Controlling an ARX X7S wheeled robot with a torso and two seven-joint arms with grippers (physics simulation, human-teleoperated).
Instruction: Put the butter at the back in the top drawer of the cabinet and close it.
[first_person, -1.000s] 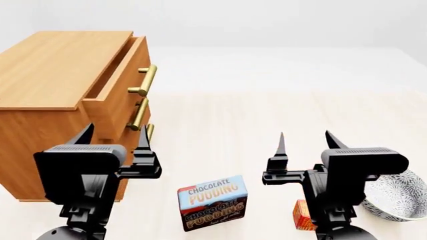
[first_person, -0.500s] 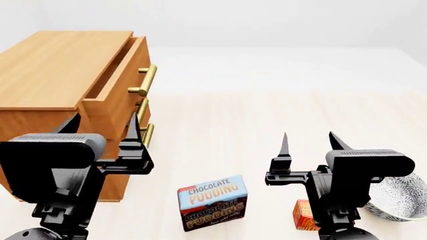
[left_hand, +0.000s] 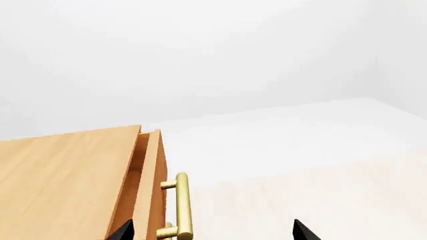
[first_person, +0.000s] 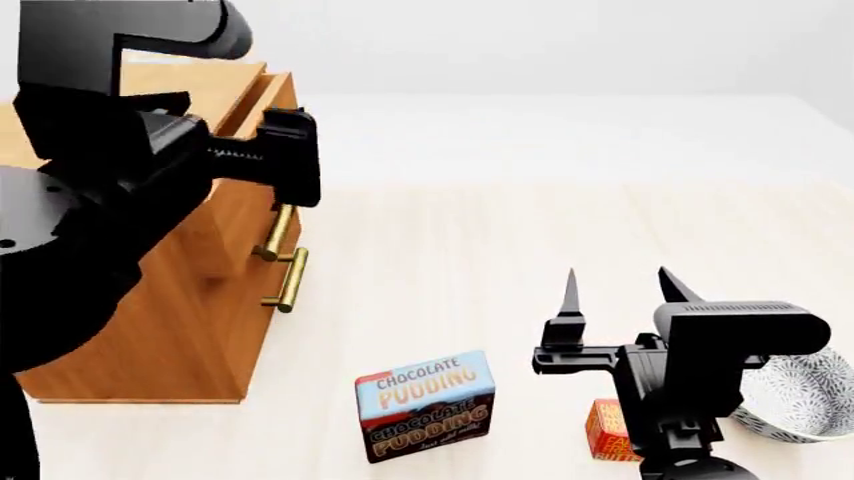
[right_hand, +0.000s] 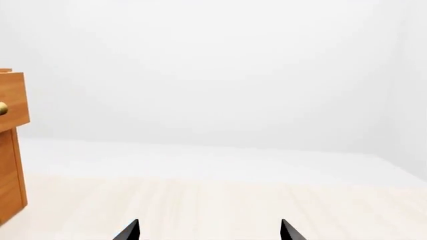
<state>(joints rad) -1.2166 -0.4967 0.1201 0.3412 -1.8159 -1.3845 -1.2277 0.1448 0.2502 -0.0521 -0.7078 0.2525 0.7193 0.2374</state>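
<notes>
**Drawer ajar, butter not yet picked up**

While the cabinet (first_person: 174, 300) fills the left of the head view, its top drawer (first_person: 254, 110) stands pulled partly out, the brass handle (left_hand: 181, 205) showing clearly in the left wrist view. Raised in front of that drawer is the left gripper (left_hand: 212, 231); its two fingertips sit well apart in the wrist picture, so it is spread and holds nothing. Further right on the pale floor stands the chocolate pudding box (first_person: 424, 403), upright and facing the camera. Right of that hangs the right gripper (first_person: 615, 290), fingers parted and empty, pointing away from the robot. Just behind and below its body peeks the butter (first_person: 606, 430), a small red-orange box mostly hidden by the arm, resting on the floor near a patterned bowl (first_person: 798, 392) at the far right.

Judging by its look, the butter is a light, stiff carton with flat faces, unlikely to deform under a modest squeeze but easy to nudge or tip. Closing on two opposite flat sides, centred, seems the safest hold; a corner grip would likely let it twist. Its nearness to the bowl leaves little room on that side.
</notes>
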